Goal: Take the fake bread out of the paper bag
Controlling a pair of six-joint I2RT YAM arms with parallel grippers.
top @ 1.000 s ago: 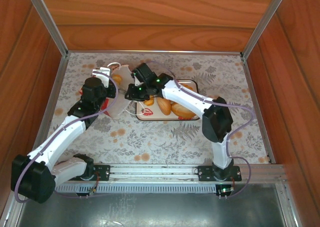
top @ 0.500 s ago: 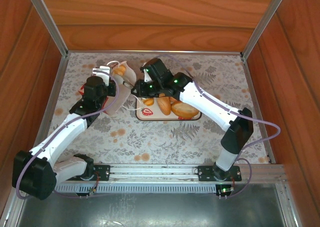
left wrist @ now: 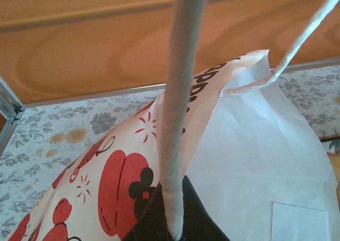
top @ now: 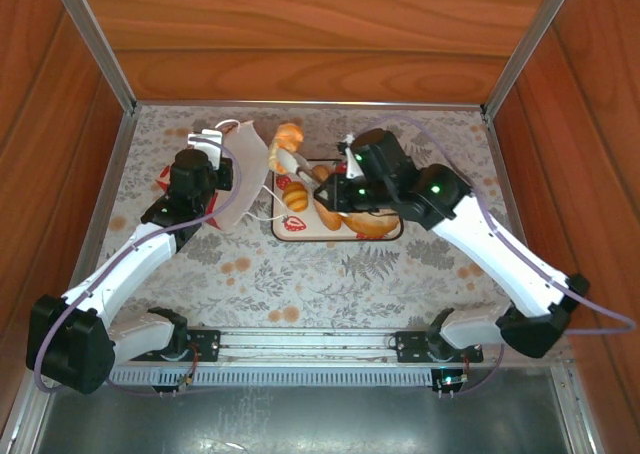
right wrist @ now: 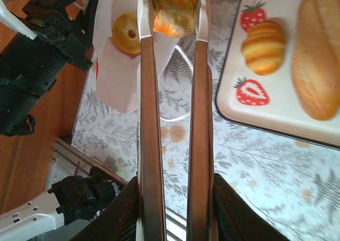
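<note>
We take the flat white strawberry-print tray [right wrist: 276, 116] as our reference. To its left, the small white paper bag with red print and white cord handles [top: 240, 169] stands tilted on the floral tablecloth [top: 300, 274], its mouth turned toward the tray's far-left corner.

The left gripper [top: 213, 179] sits at the side of the bag facing away from the tray. In the left wrist view its dark fingers are cut off at the bottom edge and partly covered by one cord handle [left wrist: 180, 108]. The paper wall runs down into them, so we read the jaws as clamped on the paper bag, though the contact itself is hidden.

The right gripper [top: 286, 152] reaches past the tray's far-left corner, its long brown fingers [right wrist: 151, 119] pinched on a golden-orange toy pastry [right wrist: 171, 10]. This pastry is held between bag and tray, outside the bag's mouth. The right wrist view crops it at the top, so its shape is unclear.

A ring-shaped golden bun [right wrist: 127, 33] lies against the bag's white paper, left of the tray; we cannot tell whether it is inside the mouth. On the tray lie an oval golden-brown loaf [right wrist: 319, 55], blurred and cropped, and a small striped orange roll [right wrist: 264, 47]. In the top view the right arm covers part of the tray, so we cannot count the other pieces there.
</note>
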